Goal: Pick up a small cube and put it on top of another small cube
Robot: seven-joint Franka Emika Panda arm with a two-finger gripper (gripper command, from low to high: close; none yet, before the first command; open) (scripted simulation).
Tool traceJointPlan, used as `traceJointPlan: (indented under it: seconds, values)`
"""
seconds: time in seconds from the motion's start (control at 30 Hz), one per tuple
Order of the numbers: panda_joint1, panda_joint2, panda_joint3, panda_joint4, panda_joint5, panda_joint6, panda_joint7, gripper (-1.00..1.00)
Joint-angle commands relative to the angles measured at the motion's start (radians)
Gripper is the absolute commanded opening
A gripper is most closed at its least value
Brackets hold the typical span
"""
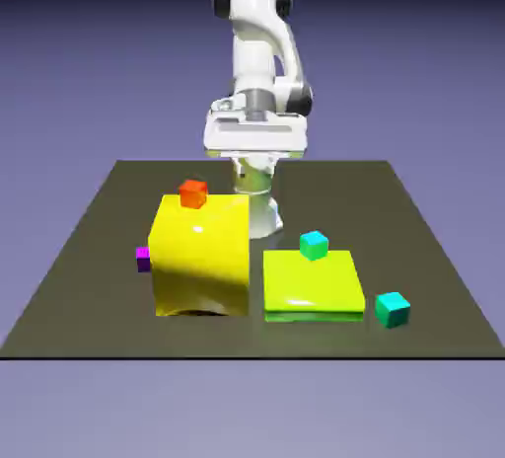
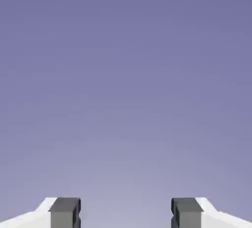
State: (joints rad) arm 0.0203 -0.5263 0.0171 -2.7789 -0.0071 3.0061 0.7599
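Slab-top cube (image 1: 314,246), tabletop cube (image 1: 393,310) — both well below open jaws

We see a strong yellow on the big curved block (image 1: 201,254), and a yellow-green on the flat block (image 1: 313,281). The small cubes show teal-green (image 1: 314,246), cyan (image 1: 393,310), orange-red (image 1: 193,194) and purple (image 1: 144,260). We find the table (image 1: 325,194) plain dark grey-brown, the backdrop (image 1: 79,71) blue-violet, the arm (image 1: 253,51) white with dark grey joints, and the fingertips (image 2: 65,213) grey.
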Motion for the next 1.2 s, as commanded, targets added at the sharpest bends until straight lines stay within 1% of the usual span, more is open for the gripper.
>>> traceJointPlan:
  seconds: [0.0, 0.9, 0.97, 1.1, 1.13, 1.17]
  values:
    - [0.007, 0.036, 0.014, 0.026, -0.006, -0.026, 0.016, 0.00]
    - [0.191, 1.015, 0.398, 0.721, -0.166, -0.716, 0.438, 0.00]
    - [0.194, 1.026, 0.402, 0.729, -0.167, -0.724, 0.443, 0.00]
    - [0.235, 1.154, 0.349, 0.715, -0.227, -0.586, 0.479, 0.00]
    - [0.235, 1.154, 0.349, 0.715, -0.227, -0.586, 0.479, -1.00]
    - [0.235, 1.154, 0.349, 0.715, -0.227, -0.586, 0.479, -1.00]
